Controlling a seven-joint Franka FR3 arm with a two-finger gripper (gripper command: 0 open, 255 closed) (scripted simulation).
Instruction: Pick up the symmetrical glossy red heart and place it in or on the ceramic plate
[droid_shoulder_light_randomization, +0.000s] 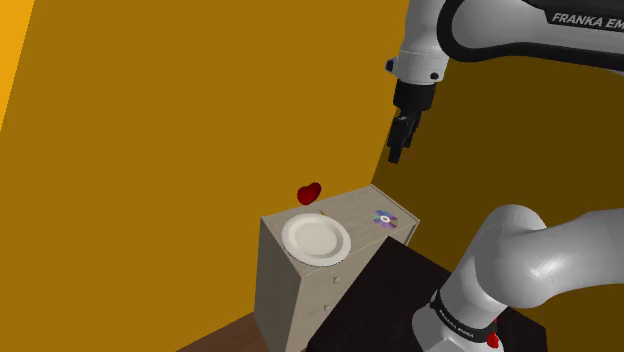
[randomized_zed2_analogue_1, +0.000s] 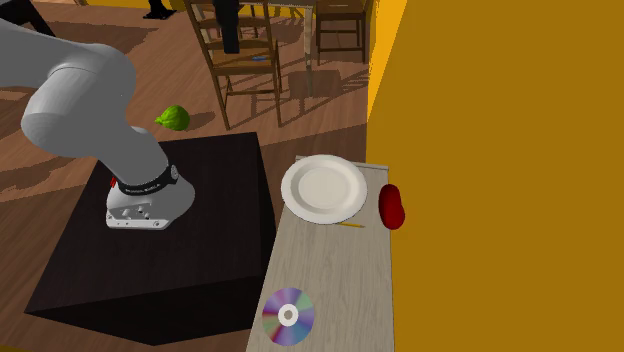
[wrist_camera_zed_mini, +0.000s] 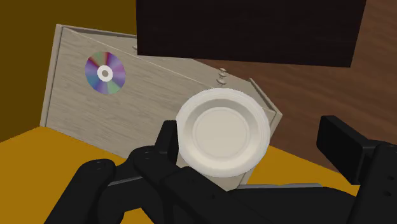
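White arm (droid_shoulder_light_randomization: 520, 25), lettering "FRANKA EM" cut by frame edge. Black tool (droid_shoulder_light_randomization: 398, 150) hangs well above worktop (droid_shoulder_light_randomization: 355, 205), fingers (wrist_camera_zed_mini: 347, 143) apart, empty. Red heart (droid_shoulder_light_randomization: 309, 193) at worktop's wall-side edge, against ochre wall (droid_shoulder_light_randomization: 150, 150), just beside white plate (droid_shoulder_light_randomization: 316, 239). Rainbow disc (droid_shoulder_light_randomization: 384, 219) lies at worktop's other end, apart from plate.

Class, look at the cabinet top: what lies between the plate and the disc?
A small yellow stick, like a pencil: it lies on the cabinet top between the plate and the disc, as the second exterior view shows.

"FRANKA EM" in white letters on the arm (droid_shoulder_light_randomization: 540, 35)
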